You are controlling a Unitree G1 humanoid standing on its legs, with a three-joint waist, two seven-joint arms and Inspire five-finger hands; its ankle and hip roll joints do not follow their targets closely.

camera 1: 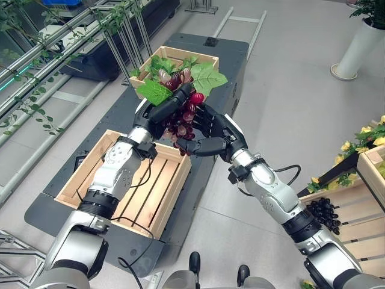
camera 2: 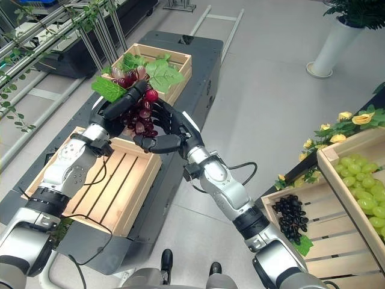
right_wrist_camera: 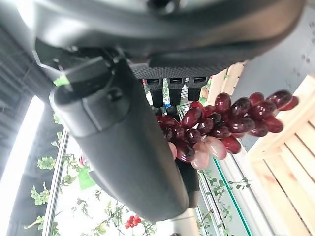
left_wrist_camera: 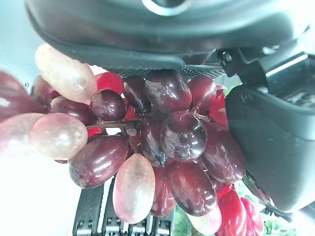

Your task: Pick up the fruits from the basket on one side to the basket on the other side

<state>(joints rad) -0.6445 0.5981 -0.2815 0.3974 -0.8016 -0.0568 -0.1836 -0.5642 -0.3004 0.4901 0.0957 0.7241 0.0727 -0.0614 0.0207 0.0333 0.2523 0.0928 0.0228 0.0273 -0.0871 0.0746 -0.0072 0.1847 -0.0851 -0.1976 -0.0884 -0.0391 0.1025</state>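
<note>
Grapes (camera 1: 180, 117) mid-transfer: left hand (camera 1: 171, 108) curled round the red bunch, right hand still open just under it, above the empty near crate (camera 1: 78, 183); nothing delivered yet.

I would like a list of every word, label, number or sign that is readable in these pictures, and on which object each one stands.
There is no readable text in any view.
The bunch of red grapes, held in the left hand, carries no label.
The near wooden crate, the far wooden crate and the dark cart under them show no print.
</note>
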